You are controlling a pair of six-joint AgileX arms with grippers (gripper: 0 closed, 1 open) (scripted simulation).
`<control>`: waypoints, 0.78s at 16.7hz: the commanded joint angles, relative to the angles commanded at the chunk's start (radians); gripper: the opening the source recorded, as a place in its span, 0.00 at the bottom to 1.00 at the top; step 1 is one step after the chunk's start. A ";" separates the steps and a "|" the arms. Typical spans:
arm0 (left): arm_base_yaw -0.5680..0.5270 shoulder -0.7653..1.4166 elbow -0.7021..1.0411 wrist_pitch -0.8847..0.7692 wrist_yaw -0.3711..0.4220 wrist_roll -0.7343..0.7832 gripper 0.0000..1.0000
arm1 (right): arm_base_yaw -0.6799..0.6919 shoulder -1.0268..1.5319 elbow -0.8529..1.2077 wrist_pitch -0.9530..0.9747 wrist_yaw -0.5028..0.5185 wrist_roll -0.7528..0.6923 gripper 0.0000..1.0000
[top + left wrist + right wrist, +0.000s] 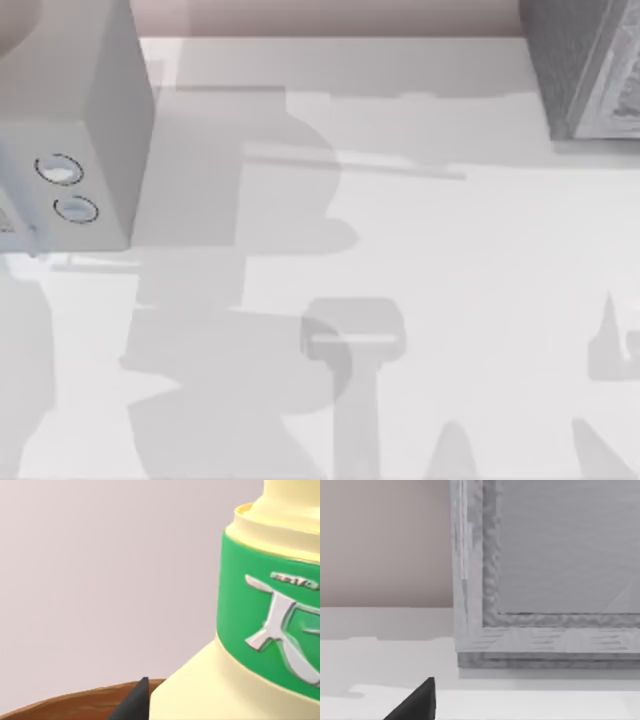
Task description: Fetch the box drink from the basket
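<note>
The box drink [260, 630] looms very close in the left wrist view. It is pale yellow, with a green band bearing silver marks below its neck. A dark part of my left gripper [135, 700] pokes in right beside the drink's lower body. The brown rim of the basket [65, 702] curves just behind that dark part. Whether the gripper touches the drink cannot be made out. A dark part of my right gripper [417, 702] hangs over the white table, short of a grey box [545, 580].
On the white table [450, 260] lie arm shadows across the middle and front. A grey block with two round rings [70, 120] stands at the left edge. Another grey box [590, 70] sits at the back right corner.
</note>
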 joint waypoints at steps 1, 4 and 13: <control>0.000 0.000 0.000 0.000 0.000 0.000 0.00 | 0.000 0.000 0.000 0.000 0.000 0.000 1.00; 0.000 0.000 0.000 0.000 0.000 0.000 0.00 | 0.000 0.000 0.000 0.000 0.000 0.000 1.00; -0.005 -0.033 0.219 -0.029 -0.076 -0.014 0.00 | 0.000 0.000 0.000 0.000 0.000 0.000 1.00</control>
